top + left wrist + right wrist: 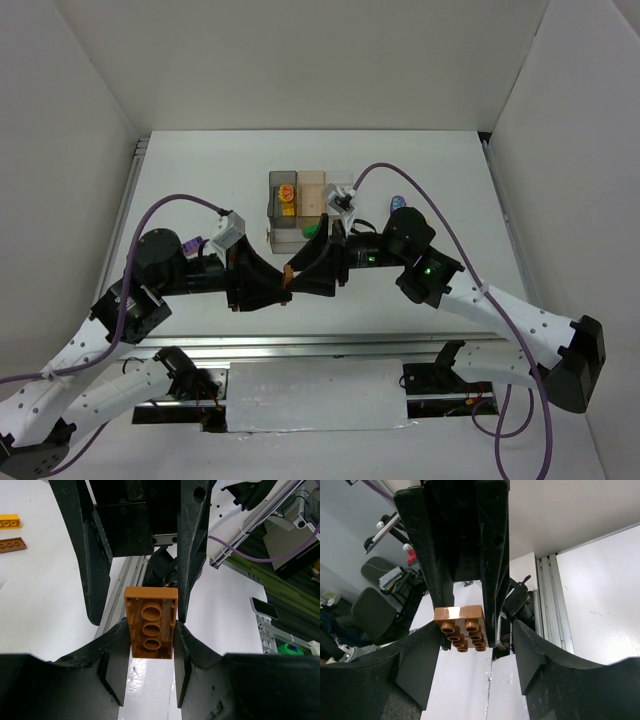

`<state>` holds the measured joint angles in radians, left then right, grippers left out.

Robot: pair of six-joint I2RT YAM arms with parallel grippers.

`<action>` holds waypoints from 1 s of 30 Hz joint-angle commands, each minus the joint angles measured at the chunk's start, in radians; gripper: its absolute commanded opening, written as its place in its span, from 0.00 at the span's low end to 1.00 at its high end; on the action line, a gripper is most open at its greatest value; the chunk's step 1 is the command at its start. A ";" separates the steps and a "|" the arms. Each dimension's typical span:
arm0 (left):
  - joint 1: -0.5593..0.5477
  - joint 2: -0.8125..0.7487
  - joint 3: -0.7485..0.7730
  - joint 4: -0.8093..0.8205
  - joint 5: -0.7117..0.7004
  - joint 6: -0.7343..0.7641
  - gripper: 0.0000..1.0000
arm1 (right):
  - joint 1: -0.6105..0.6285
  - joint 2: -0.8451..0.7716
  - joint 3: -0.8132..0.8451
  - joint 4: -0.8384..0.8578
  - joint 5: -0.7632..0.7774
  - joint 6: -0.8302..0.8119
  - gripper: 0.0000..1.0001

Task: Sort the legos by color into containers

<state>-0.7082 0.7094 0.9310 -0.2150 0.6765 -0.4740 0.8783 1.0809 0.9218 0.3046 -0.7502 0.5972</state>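
The table (180, 170) is carrying one compartment tray (313, 195) just beyond the meeting arms. The left end effector (151, 630) is clamping tight on one orange-brown lego (151, 612), whose hollow underside is showing three round tubes. The right end effector (475, 625) is standing apart, its fingers straddling that lego. Two more legos, yellow-orange (10, 521) and brown (12, 544), are lying on the table.

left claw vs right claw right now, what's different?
Left claw is shut on the orange-brown studded plastic brick; right claw is open, gripping nothing. Left claw's fingers press the brick's sides; right claw's fingers stand wider than it, a gap plain on one side. Shared: both black, facing tip to tip.
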 commanded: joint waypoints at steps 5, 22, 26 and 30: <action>0.003 0.007 0.006 0.074 0.035 -0.009 0.00 | 0.025 0.017 0.060 0.045 -0.014 -0.034 0.31; 0.004 -0.001 -0.003 0.066 0.024 0.009 0.34 | 0.028 -0.006 0.029 0.079 0.046 -0.034 0.00; 0.004 -0.001 -0.008 0.052 -0.011 0.008 0.80 | 0.027 -0.010 0.020 0.079 0.084 -0.030 0.00; 0.004 0.002 0.000 0.031 -0.044 0.009 1.00 | 0.025 -0.013 0.012 0.076 0.126 -0.030 0.00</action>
<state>-0.7017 0.7105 0.9264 -0.2089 0.6525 -0.4923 0.8963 1.0859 0.9356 0.3298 -0.6823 0.5613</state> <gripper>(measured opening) 0.992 0.420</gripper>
